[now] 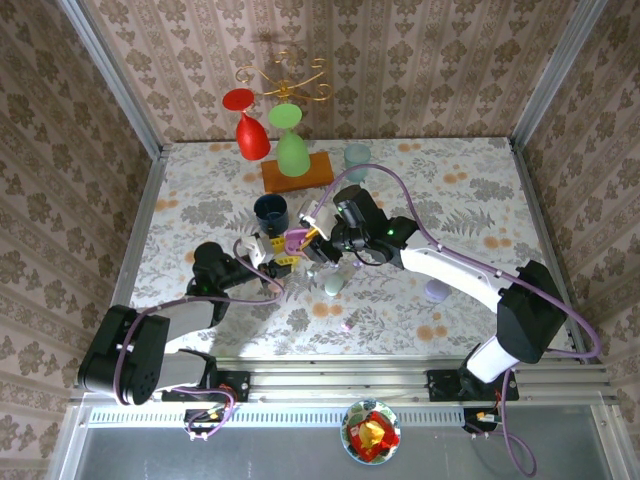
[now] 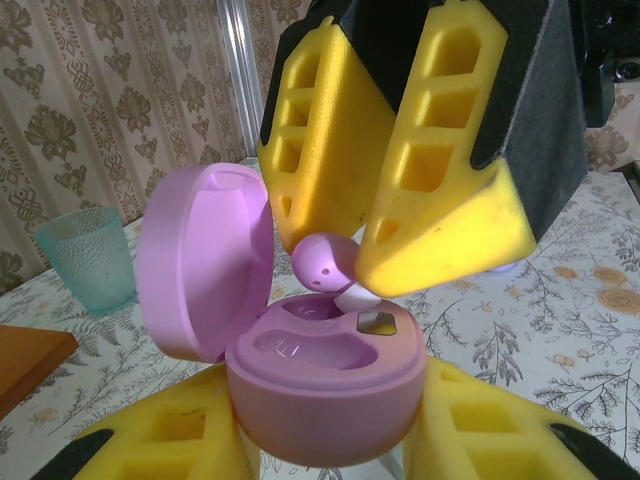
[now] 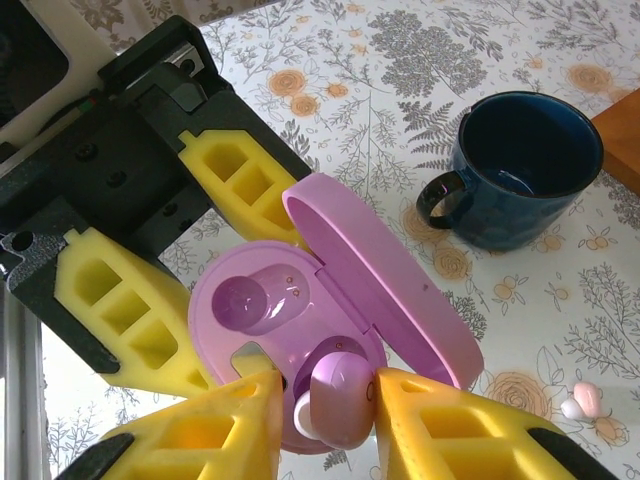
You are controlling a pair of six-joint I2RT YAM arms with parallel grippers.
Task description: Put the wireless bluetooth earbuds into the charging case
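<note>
The job seems about half done: the left claw point(image 3: 250, 310) pinches the open lilac case point(image 3: 400, 290), its 10 o'clock socket is empty, and one earbud point(image 3: 340, 400) leans into the 6 o'clock socket, closely flanked by the right claw point(image 3: 328, 415), pinched or freed I cannot tell.

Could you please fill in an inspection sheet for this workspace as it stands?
Surface: table under a floral cloth.
Job's things: open lilac charging case; earbud at its slot; loose earbud on the cloth.
Clutter: blue mug, teal tumbler, red glass, green glass, wooden block, mint case, spare lilac case.
End effectors: left end effector shut on the charging case; right end effector flanks the earbud, grip unclear.
Cables: purple cables along both arms.
Surroundings: patterned walls; bowl beyond the near rail.
</note>
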